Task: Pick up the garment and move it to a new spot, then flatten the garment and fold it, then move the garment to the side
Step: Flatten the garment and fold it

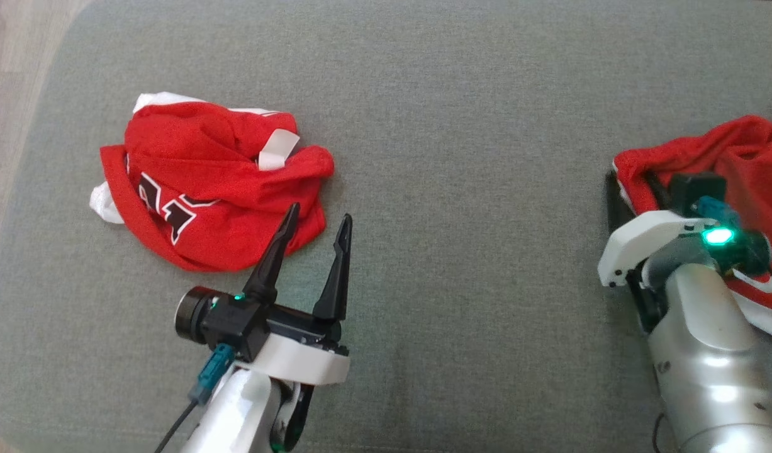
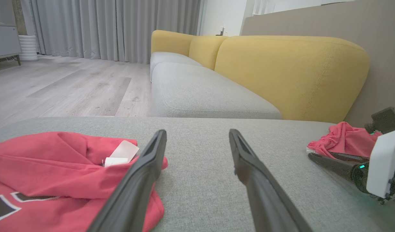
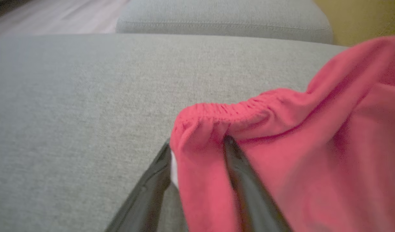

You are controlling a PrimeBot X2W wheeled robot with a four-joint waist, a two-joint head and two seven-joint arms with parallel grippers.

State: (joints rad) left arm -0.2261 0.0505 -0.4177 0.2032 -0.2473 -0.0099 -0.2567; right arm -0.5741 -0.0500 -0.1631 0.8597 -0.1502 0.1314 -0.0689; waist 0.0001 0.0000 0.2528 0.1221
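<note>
From the head: left jaws released and empty, crumpled red jersey (image 1: 203,182) just ahead of the outer tip, contact unclear; right jaws parted, straddling the near edge of the red garment (image 1: 732,151) on the grey cushion (image 1: 461,94). Along the left wrist: jersey beside the outer finger, bare cushion between the tips. Along the right wrist: elastic waistband (image 3: 229,108) bunched between the jaws, not clenched. Looks like the pick-up step, barely begun. Next, likely: clench on the waistband, lift clear, carry to open cushion between both jaws.
</note>
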